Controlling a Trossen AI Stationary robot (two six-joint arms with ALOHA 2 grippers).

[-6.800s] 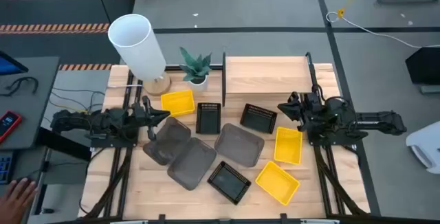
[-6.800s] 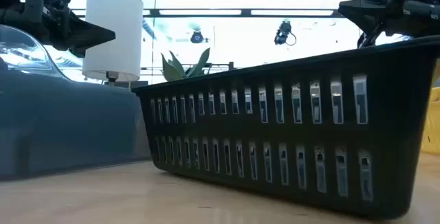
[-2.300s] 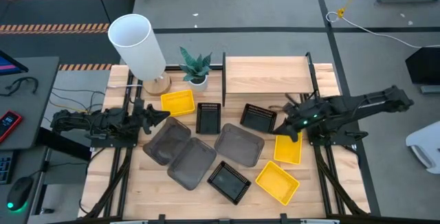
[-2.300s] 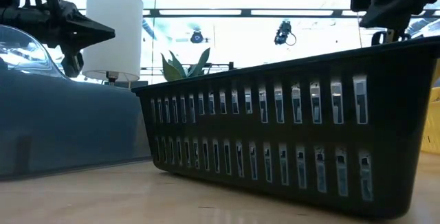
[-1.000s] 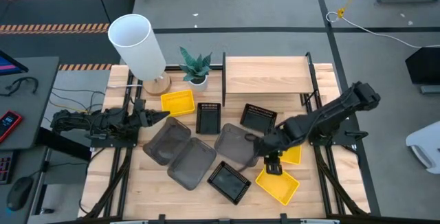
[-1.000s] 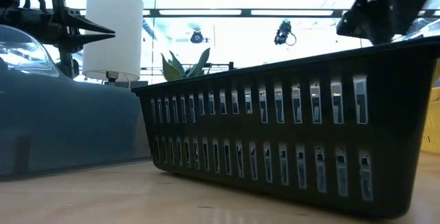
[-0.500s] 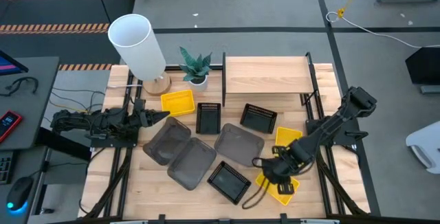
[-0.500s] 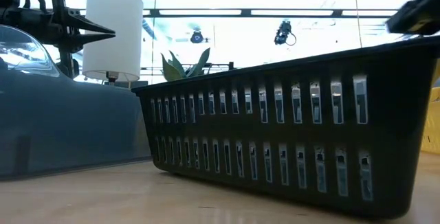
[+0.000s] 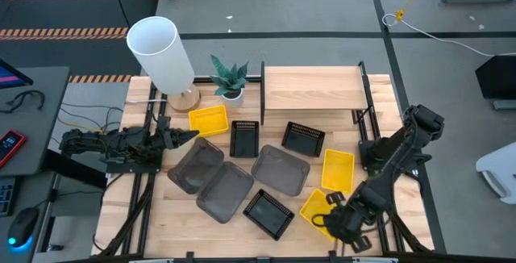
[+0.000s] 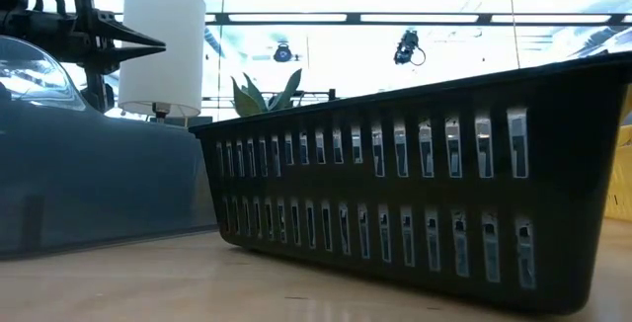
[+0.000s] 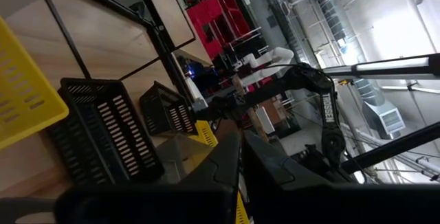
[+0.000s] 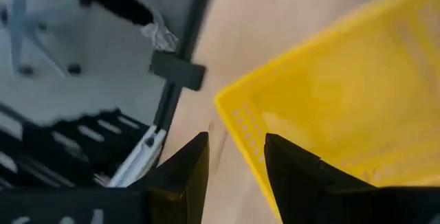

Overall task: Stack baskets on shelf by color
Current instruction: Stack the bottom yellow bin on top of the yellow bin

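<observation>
Three yellow baskets lie on the table: one far left [image 9: 208, 120], one right [image 9: 338, 169], one near front [image 9: 316, 205]. Three smoky grey baskets [image 9: 226, 190] lie in the middle. Three black mesh baskets [image 9: 268, 213] lie around them. All rest on their bottoms. The shelf [image 9: 313, 88] stands at the far side. My right gripper [image 9: 332, 219] is open over the front yellow basket [image 12: 330, 107], its fingers on either side of a wall near a corner. My left gripper [image 9: 187, 135] is shut and empty at the table's left, beside the grey baskets. My right gripper comes from above, slanting toward the near edge. One finger [image 12: 295, 176] is inside the yellow basket's wall near a corner [image 12: 230, 110] and the other finger [image 12: 182, 176] outside it. I cannot tell whether either touches. The basket lies flat on the table.
A white lamp [image 9: 161, 53] and a potted plant [image 9: 230, 77] stand at the far left. The table's near edge and its black frame [image 12: 175, 73] are close to my right gripper. In the low view a black basket [image 10: 415, 184] fills the front.
My right gripper has gone toward the table's near edge, from beside the rightmost black basket to the near corner of the front yellow basket, and has come lower.
</observation>
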